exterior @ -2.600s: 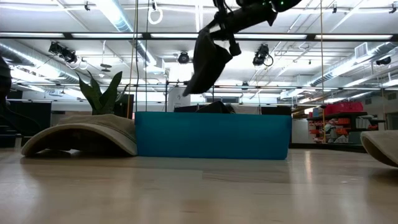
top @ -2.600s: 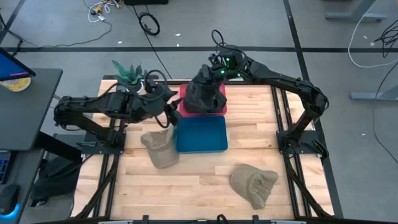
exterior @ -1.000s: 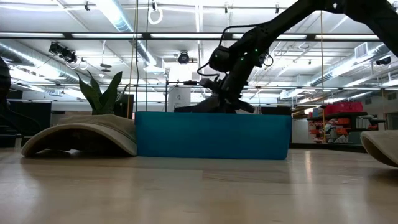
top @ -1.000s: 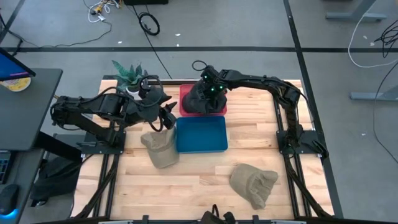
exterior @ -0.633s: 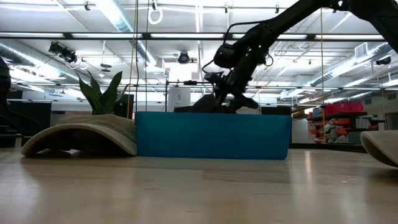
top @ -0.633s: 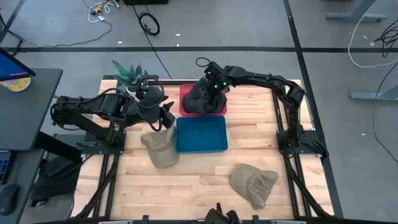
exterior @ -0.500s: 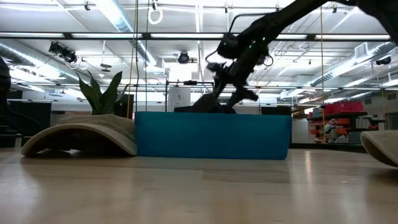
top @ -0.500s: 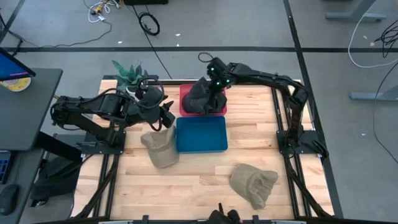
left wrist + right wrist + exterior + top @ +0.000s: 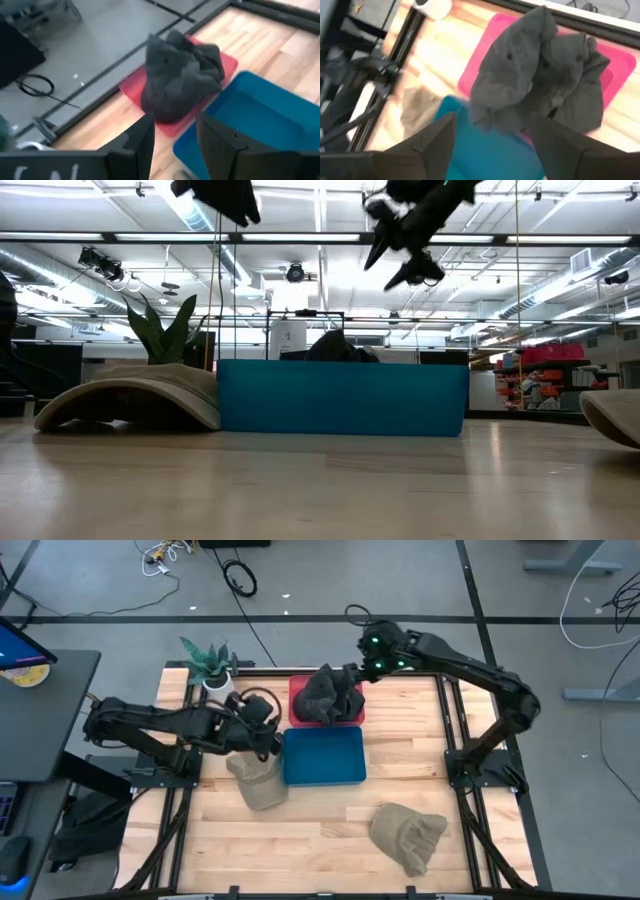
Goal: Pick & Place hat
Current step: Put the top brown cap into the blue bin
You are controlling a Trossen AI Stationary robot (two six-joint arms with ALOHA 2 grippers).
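On the red tray lies the dark hat, the released right end effector above it, fingers spread, left end effector likewise parted.

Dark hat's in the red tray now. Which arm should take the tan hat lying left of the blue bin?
Left. Its pincer hangs part open high above that tan hat, beside the blue bin. The right pincer is open too, but sits across the bin, over the red tray holding the dark hat.

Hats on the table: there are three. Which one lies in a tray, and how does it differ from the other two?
The dark grey hat lies crumpled in the red tray. The two tan hats lie on the bare wooden table.
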